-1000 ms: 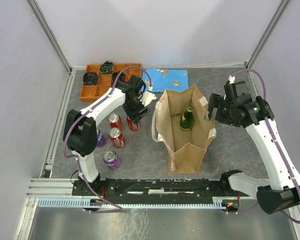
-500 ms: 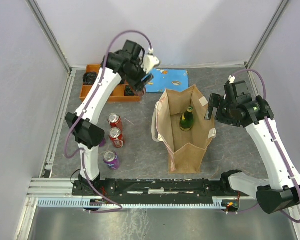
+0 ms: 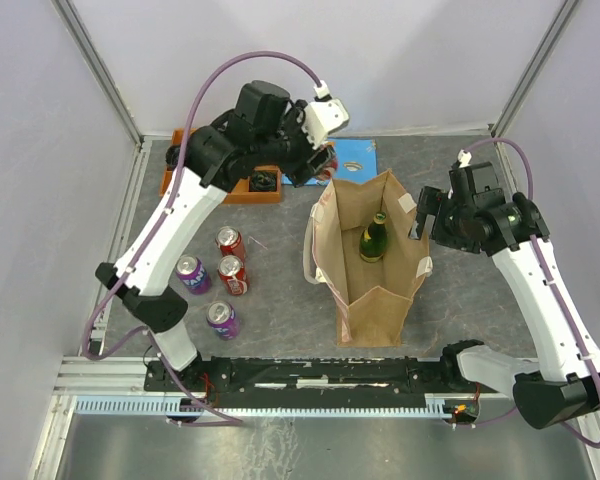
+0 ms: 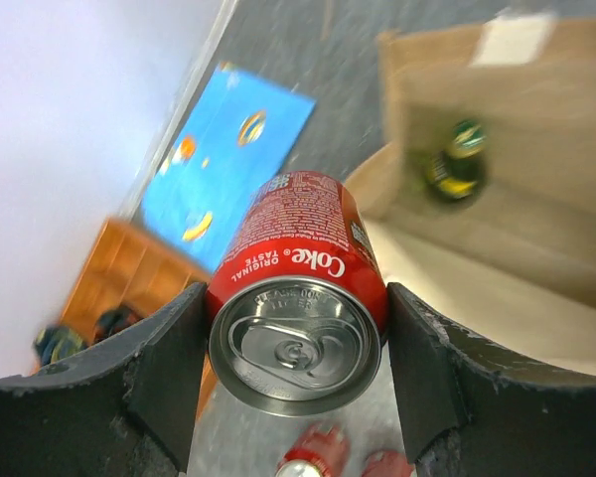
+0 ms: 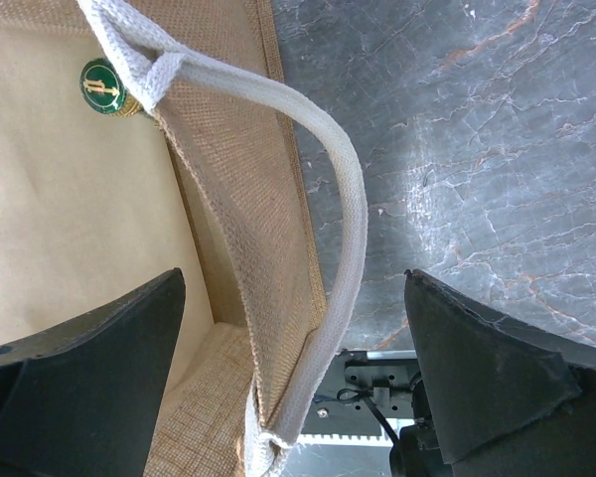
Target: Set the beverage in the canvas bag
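Note:
The canvas bag (image 3: 375,290) stands open in the middle of the table, with a green bottle (image 3: 373,238) upright inside. My left gripper (image 3: 322,160) is shut on a red Coke can (image 4: 298,258) and holds it in the air just beyond the bag's far left rim. In the left wrist view the bag (image 4: 497,248) and the bottle (image 4: 455,169) lie above and to the right of the can. My right gripper (image 3: 420,215) is open, its jaws astride the bag's right wall (image 5: 248,199) and white strap (image 5: 343,229) without touching them.
Two red cans (image 3: 230,242) (image 3: 233,274) and two purple cans (image 3: 191,273) (image 3: 222,318) stand left of the bag. An orange compartment tray (image 3: 185,175) sits at the back left. A blue packet (image 3: 355,157) lies behind the bag.
My left gripper has lifted the red can off the table beside the other cans and carried it up and right to the bag's far rim. The right arm has not moved.

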